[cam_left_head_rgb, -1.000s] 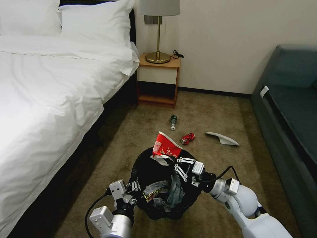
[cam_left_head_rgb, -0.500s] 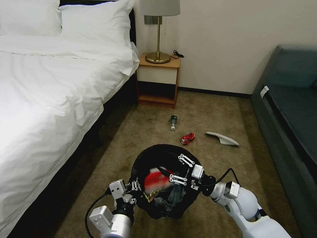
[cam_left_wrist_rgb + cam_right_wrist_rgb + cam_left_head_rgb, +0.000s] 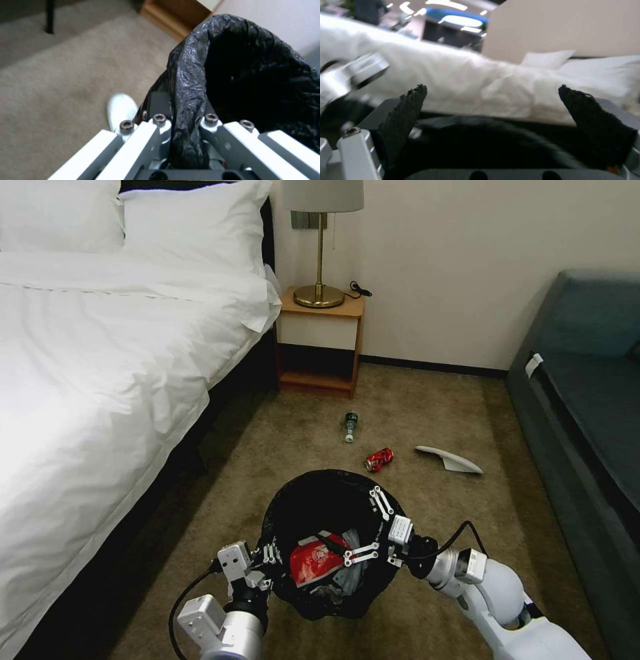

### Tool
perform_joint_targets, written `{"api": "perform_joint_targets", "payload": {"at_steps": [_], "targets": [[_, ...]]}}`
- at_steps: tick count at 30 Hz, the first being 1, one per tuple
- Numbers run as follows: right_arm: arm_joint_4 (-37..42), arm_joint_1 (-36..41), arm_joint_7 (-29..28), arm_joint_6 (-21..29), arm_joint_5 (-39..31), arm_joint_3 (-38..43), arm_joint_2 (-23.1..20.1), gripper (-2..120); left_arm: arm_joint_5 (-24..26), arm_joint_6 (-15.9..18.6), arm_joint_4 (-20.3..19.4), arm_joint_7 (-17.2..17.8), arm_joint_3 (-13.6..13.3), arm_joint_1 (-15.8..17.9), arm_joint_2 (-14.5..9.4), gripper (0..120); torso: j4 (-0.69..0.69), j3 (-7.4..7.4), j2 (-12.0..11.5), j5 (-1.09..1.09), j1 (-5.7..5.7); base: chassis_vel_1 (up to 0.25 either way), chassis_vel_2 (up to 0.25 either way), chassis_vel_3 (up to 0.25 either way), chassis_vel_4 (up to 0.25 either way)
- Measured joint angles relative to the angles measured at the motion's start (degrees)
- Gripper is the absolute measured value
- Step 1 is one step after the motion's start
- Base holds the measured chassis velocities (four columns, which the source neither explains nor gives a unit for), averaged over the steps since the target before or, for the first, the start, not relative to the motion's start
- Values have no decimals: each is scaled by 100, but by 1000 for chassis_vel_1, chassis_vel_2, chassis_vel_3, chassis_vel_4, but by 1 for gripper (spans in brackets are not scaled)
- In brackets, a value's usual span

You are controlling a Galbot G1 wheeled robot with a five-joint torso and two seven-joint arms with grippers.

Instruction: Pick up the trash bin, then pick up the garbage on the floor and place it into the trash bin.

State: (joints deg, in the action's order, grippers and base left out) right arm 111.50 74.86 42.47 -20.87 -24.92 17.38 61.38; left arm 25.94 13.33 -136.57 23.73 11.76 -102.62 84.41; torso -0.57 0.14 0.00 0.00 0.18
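The trash bin (image 3: 313, 500), lined with a black bag, is held up close in front of me. My left gripper (image 3: 269, 559) is shut on its left rim, and the left wrist view shows the fingers (image 3: 160, 125) clamping the bag's folded edge (image 3: 188, 82). My right gripper (image 3: 362, 525) hangs open over the bin's right side with its pads (image 3: 405, 110) spread and nothing between them. A red snack wrapper (image 3: 315, 561) lies inside the bin on other litter. On the carpet beyond lie a green bottle (image 3: 351, 425), a crushed red can (image 3: 379, 459) and a white slipper (image 3: 449, 459).
A white bed (image 3: 100, 380) fills the left side. A wooden nightstand (image 3: 321, 343) with a brass lamp (image 3: 320, 247) stands against the back wall. A dark sofa (image 3: 587, 400) lines the right. Open carpet runs between bed and sofa.
The right gripper held the red wrapper above the bin's far rim, then opened. The wrapper fell and now lies inside the bin. The left gripper and bin stayed put.
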Motion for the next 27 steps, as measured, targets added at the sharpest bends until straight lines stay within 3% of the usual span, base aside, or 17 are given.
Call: {"api": "perform_joint_targets", "payload": {"at_steps": [2, 4, 5, 6, 7, 10, 11, 15, 19, 27], "targets": [[75, -2, -304, -6, -98, 36, 34, 100, -14, -65, -29, 79, 86, -6, 17, 4, 0, 0, 0, 0, 0, 0, 0, 0, 0], [226, -9, -1219, -3, -122, 139, 136, 100, -34, -174, -97, 265, 262, -43, 34, 4, 1, 0, 0, 0, 0, 0, 0, 0, 0], [226, -9, -1219, -3, -122, 139, 136, 100, -34, -174, -97, 265, 262, -43, 34, 4, 1, 0, 0, 0, 0, 0, 0, 0, 0], [279, -25, -1961, -37, -1, 198, 214, 100, -60, -224, -140, 351, 361, -68, 40, 4, 0, 0, 0, -1, 0, 0, 0, 0, 0], [279, -25, -1961, -37, -1, 198, 214, 100, -60, -224, -140, 351, 361, -68, 40, 4, 0, 0, 0, -1, 0, 0, 0, 0, 0], [281, -26, -3235, -68, 529, 339, 362, 100, -50, -306, -232, 530, 587, -107, 46, 4, 1, 0, 0, 0, 0, 0, 0, 0, 0], [281, -26, -3235, -68, 529, 339, 362, 100, -50, -306, -232, 530, 587, -107, 46, 4, 1, 0, 0, 0, 0, 0, 0, 0, 0], [85, -5, -4196, -87, 1159, 555, 572, 100, 2, -352, -240, 619, 895, -85, 85, 4, 0, 0, 0, 0, 0, 0, 0, 0, 0], [-119, 43, -4678, -145, 1426, 698, 812, 100, 95, -373, -227, 638, 1144, -41, 119, 4, 0, 0, 0, 0, 0, 0, 0, 0, 0], [-355, 114, -4896, -308, 1633, 788, 1059, 100, 321, -398, -132, 668, 1642, 55, 150, 4, 0, 0, 0, -1, 0, 0, 0, 0, 0]]}}
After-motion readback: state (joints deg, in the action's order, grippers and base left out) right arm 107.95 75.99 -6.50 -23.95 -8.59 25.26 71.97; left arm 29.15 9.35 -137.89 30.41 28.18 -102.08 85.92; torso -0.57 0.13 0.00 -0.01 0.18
